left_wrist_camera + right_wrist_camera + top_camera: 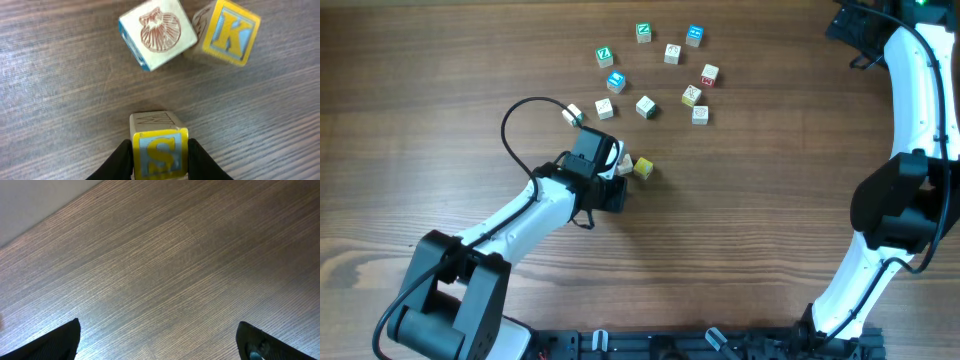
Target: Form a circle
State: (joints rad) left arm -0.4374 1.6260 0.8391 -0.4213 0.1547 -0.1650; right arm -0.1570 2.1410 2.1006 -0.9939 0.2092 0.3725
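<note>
A brown wood-grain table (440,90) is seen from above, with two white robot arms reaching over it. Towards the far middle of the table lies a loose ring of small letter-block cubes (672,53), roughly eleven of them. Most have cream faces and a few have green or blue tops. The cubes stand apart with gaps between them, and the outline is uneven rather than round. On the near side of that ring, and apart from it, the left gripper (618,166) sits low over the wood with a yellow-faced cube just beside it. Its wrist camera shows two black fingers (120,160) narrowed onto a cream wooden S cube (159,152), whose blue face is bordered in yellow and carries a yellow letter. One finger is pressed against each side (whether the cube rests on the table or is lifted just off it cannot be told). Ahead of the S cube lie two loose blocks close together, apparently touching: a cream shell cube (157,32) with a red scallop drawn on top, and a yellow-and-blue K cube (230,32). The right gripper (160,342) hangs over bare table, fingers spread fully wide with nothing between them.
</note>
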